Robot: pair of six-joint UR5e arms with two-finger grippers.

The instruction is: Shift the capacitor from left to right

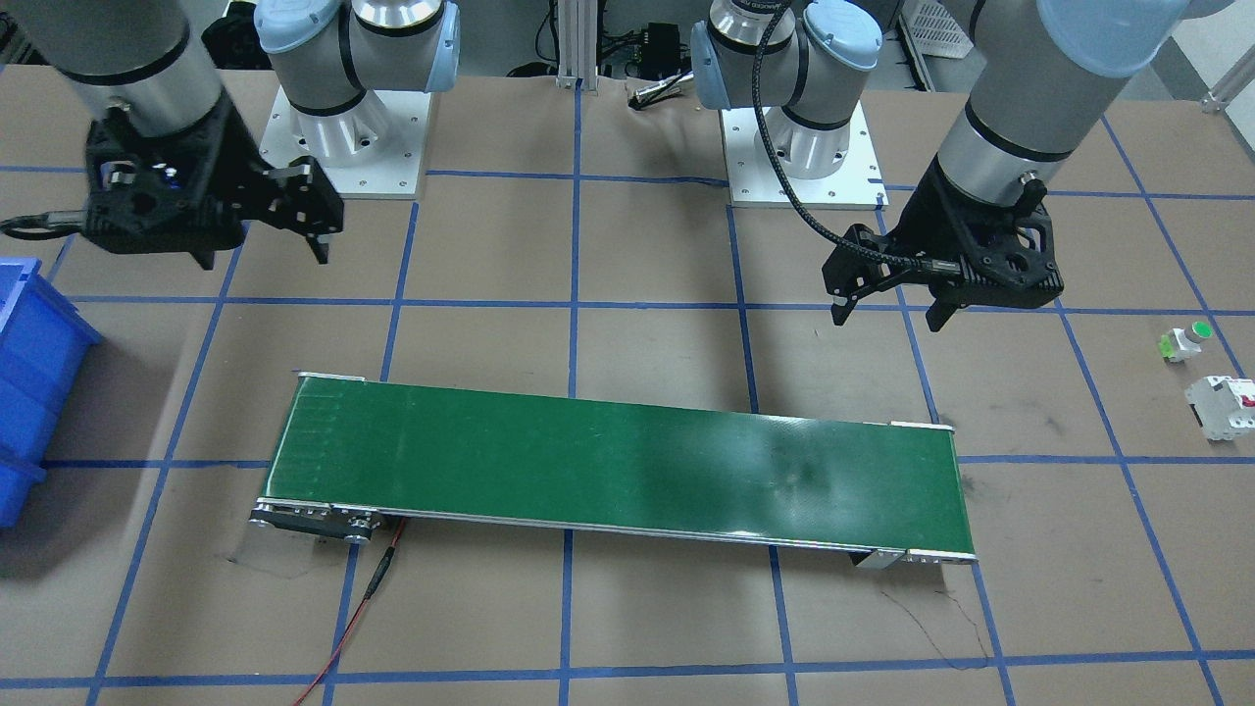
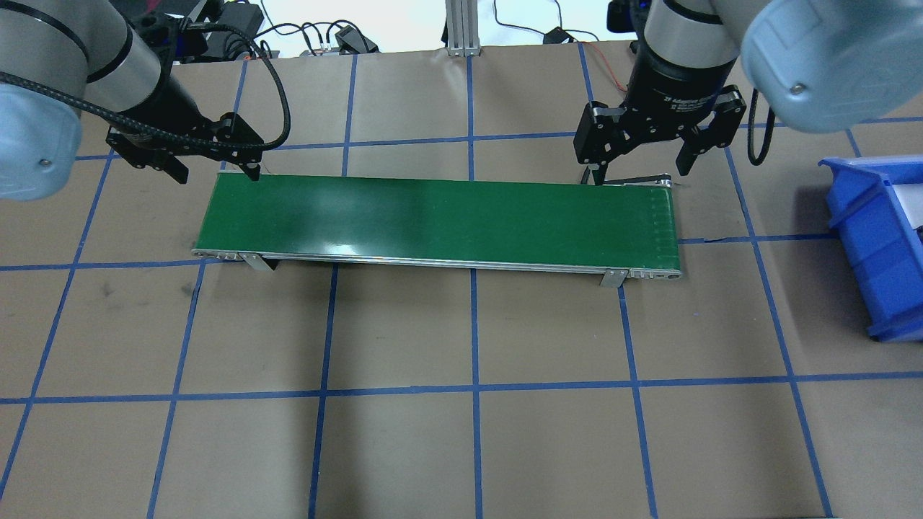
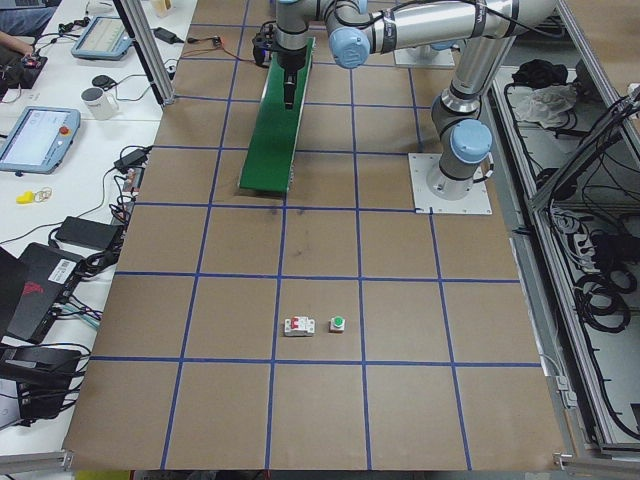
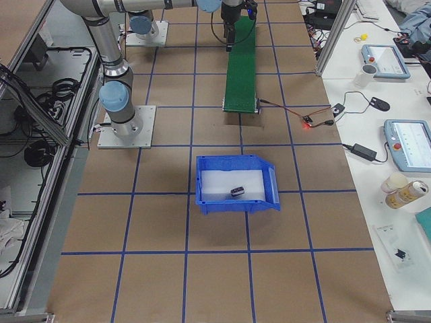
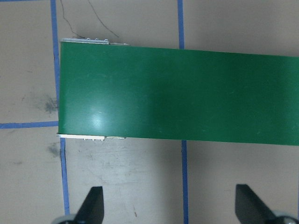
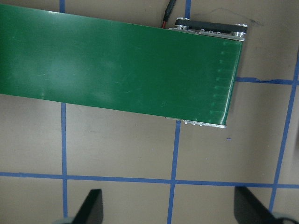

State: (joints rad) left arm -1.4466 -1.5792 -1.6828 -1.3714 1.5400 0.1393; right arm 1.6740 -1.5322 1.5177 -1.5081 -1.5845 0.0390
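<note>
The capacitor (image 4: 237, 192), a small dark piece, lies inside the blue bin (image 4: 202, 183) in the exterior right view; it is hidden in the other views. My left gripper (image 1: 887, 316) is open and empty above the table beside the left end of the green conveyor belt (image 1: 618, 471). It also shows in the overhead view (image 2: 216, 175) and the left wrist view (image 5: 169, 210). My right gripper (image 1: 263, 253) is open and empty near the belt's right end, as the overhead view (image 2: 638, 173) and the right wrist view (image 6: 168, 210) also show.
The blue bin (image 2: 865, 238) stands on the robot's right side of the table. A white breaker with a red switch (image 1: 1221, 405) and a white-and-green part with a green cap (image 1: 1184, 340) lie on the robot's left side. A red cable (image 1: 363, 608) runs from the belt's end.
</note>
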